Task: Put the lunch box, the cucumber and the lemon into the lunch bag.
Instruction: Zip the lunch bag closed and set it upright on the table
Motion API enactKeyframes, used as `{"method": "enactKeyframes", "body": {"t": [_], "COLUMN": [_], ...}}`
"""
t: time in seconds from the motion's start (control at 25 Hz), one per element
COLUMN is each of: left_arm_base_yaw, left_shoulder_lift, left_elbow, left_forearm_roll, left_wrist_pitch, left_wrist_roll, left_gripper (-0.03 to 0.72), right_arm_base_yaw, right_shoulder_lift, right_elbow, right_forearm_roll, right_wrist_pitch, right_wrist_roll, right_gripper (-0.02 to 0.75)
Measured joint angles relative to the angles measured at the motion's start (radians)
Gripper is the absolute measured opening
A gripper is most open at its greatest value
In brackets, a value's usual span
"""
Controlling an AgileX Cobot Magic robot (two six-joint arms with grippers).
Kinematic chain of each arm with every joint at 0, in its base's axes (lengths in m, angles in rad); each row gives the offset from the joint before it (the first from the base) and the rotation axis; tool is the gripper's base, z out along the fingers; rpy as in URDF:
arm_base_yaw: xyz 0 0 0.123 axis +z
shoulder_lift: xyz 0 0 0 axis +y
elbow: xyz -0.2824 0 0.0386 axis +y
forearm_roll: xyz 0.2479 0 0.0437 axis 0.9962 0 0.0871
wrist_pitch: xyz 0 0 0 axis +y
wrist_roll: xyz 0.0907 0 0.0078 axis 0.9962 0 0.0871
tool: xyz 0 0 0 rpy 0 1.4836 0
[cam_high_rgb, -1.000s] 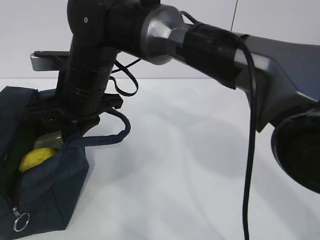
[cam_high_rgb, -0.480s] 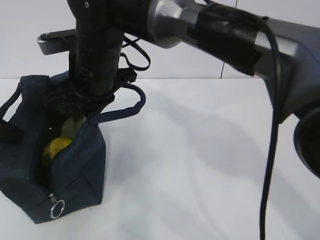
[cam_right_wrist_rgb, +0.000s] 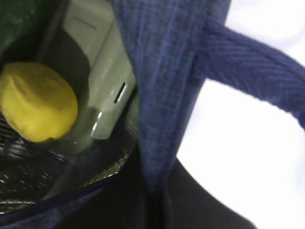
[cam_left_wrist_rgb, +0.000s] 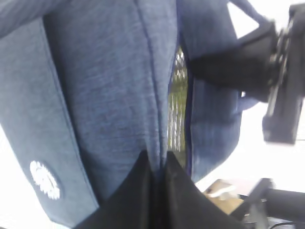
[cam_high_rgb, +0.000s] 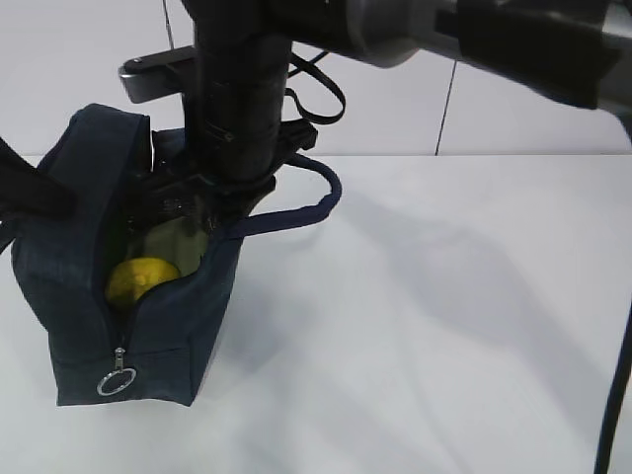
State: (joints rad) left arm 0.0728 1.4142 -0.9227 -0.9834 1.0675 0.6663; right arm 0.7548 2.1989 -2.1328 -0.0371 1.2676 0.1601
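The navy lunch bag (cam_high_rgb: 89, 296) stands open at the left of the white table. The yellow lemon (cam_high_rgb: 138, 279) lies inside it, also in the right wrist view (cam_right_wrist_rgb: 35, 102), next to the pale green lid of the lunch box (cam_right_wrist_rgb: 102, 81). A dark green patch at the top left (cam_right_wrist_rgb: 19, 21) may be the cucumber. My right gripper (cam_right_wrist_rgb: 155, 191) is shut on the bag's right rim beside a handle (cam_right_wrist_rgb: 257, 81). My left gripper (cam_left_wrist_rgb: 157, 164) is shut on the opposite rim fabric.
The zipper's metal ring pull (cam_high_rgb: 117, 382) hangs at the bag's front corner. The right arm (cam_high_rgb: 415, 30) spans the top of the exterior view. A white wall stands behind the table (cam_high_rgb: 444, 326).
The bag has moved to the right and farther back, held by both grippers, and now stands taller. The right arm has moved the same way.
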Motion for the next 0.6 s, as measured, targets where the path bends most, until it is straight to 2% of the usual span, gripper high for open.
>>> {"method": "enactKeyframes", "body": {"t": [0.28,0.6], "left_arm_base_yaw": [-0.078,-0.225], "left_shoulder_lift": [0.088,0.213], "left_elbow": [-0.063,-0.125], "left_forearm_roll": [-0.041,-0.104], "left_wrist_pitch": [0.002,-0.057], "left_wrist_roll": [-0.015,-0.015], "left_gripper": [0.007,0.007], "right_arm_base_yaw": [-0.079,-0.114], "right_shoulder_lift": [-0.072,-0.089], "right_elbow": [0.107,0.145], "right_forearm_roll": [-0.009,-0.039], "right_wrist_pitch": [-0.007,-0.007], "right_wrist_roll": [0.0,-0.008], "right_gripper": [-0.001,-0.001]}}
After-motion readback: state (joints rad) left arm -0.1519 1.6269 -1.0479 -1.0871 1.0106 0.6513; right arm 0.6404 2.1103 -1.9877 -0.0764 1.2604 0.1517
